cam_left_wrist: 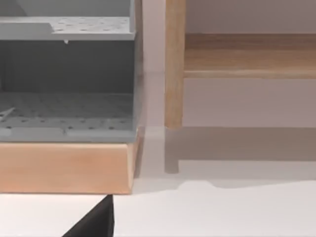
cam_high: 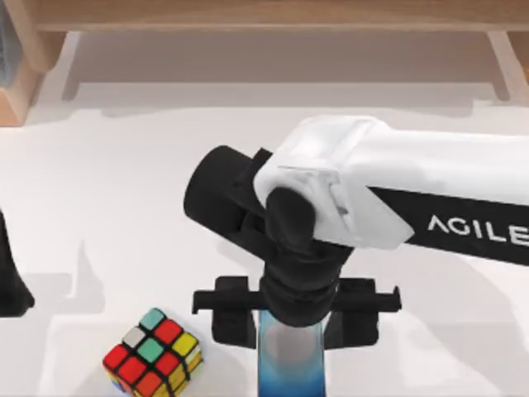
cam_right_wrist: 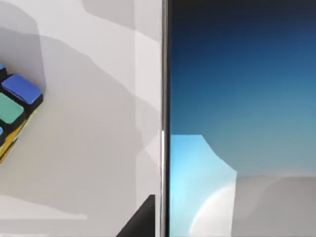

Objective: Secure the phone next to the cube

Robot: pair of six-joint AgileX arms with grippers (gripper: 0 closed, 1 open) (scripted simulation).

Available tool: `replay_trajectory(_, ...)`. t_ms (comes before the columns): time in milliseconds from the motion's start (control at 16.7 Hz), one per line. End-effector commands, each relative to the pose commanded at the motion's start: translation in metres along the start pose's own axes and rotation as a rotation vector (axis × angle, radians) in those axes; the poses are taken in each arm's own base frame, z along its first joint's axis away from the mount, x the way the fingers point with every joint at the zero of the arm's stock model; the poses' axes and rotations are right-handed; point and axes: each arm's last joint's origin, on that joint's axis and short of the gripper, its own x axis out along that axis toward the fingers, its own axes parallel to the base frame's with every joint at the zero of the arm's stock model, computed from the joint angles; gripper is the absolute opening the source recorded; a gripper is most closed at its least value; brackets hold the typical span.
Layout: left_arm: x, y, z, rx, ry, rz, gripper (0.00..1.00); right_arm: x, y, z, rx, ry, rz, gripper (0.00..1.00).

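Note:
The phone (cam_high: 289, 360) lies at the table's front edge, its blue gradient screen facing up, and it shows large in the right wrist view (cam_right_wrist: 237, 98). My right gripper (cam_high: 291, 324) is directly above it, one black finger (cam_right_wrist: 140, 219) against each long side, shut on the phone. The cube (cam_high: 153, 353), with red, teal, yellow and orange stickers, sits just left of the phone with a small gap between them. One corner of the cube (cam_right_wrist: 15, 103) appears in the right wrist view. My left gripper (cam_high: 10, 285) is parked at the table's far left edge.
A wooden shelf frame (cam_high: 264, 15) runs along the back of the table, with a post (cam_left_wrist: 174, 64) standing on the surface. A grey perforated bin (cam_left_wrist: 66, 74) rests on a wooden base at the back left. White tabletop (cam_high: 116, 207) stretches between the arms.

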Motion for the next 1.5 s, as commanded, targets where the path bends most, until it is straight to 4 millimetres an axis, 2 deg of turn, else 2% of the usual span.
replay_trajectory(720,0.000,0.000,0.000,0.000,0.000,0.000,1.00,0.016,0.004,-0.003,-0.010,0.027,0.073,0.00)
replay_trajectory(1020,0.000,0.000,0.000,0.000,0.000,0.000,1.00,0.030,0.001,-0.002,-0.005,-0.023,0.038,0.00)
replay_trajectory(1260,0.000,0.000,0.000,0.000,0.000,0.000,1.00,0.051,-0.004,-0.002,0.000,-0.028,-0.028,0.00)
replay_trajectory(1500,0.000,0.000,0.000,0.000,0.000,0.000,1.00,0.052,-0.005,-0.002,0.000,-0.026,-0.033,0.00)
